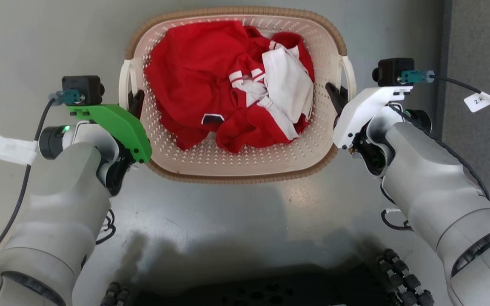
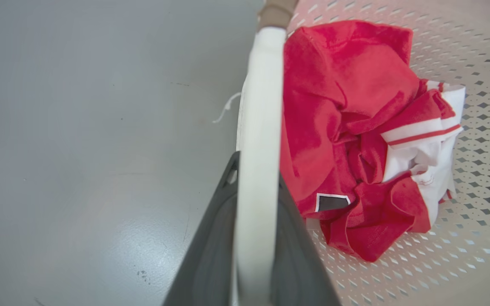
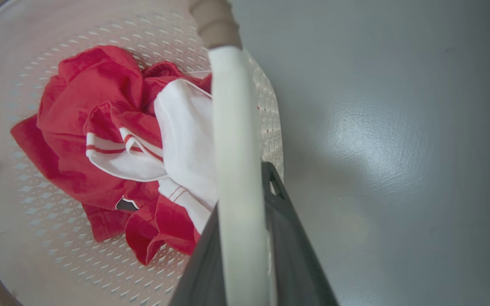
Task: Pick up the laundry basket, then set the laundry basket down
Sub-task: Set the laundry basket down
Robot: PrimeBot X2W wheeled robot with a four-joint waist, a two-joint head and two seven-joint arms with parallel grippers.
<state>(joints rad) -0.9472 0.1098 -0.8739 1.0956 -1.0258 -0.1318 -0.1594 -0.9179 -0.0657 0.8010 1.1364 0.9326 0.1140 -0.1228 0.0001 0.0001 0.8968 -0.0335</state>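
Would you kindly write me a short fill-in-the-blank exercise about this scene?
1. The basket holds white and ___ clothes.
2. The left hand and right hand each straddle a white side ___.
3. The basket's rim is ___.
Missing: red; handle; brown.

"What carries everything here?"
"A smooth grey floor [image 1: 228, 221], glossy, with a pale glare on it."
"And on it?"
"The laundry basket [image 1: 236, 176] is over it. Whether it touches, I cannot tell. A few dark specks [image 2: 143, 275] mark the floor, and a darker, rougher grey strip [image 1: 479, 42] runs along the right."
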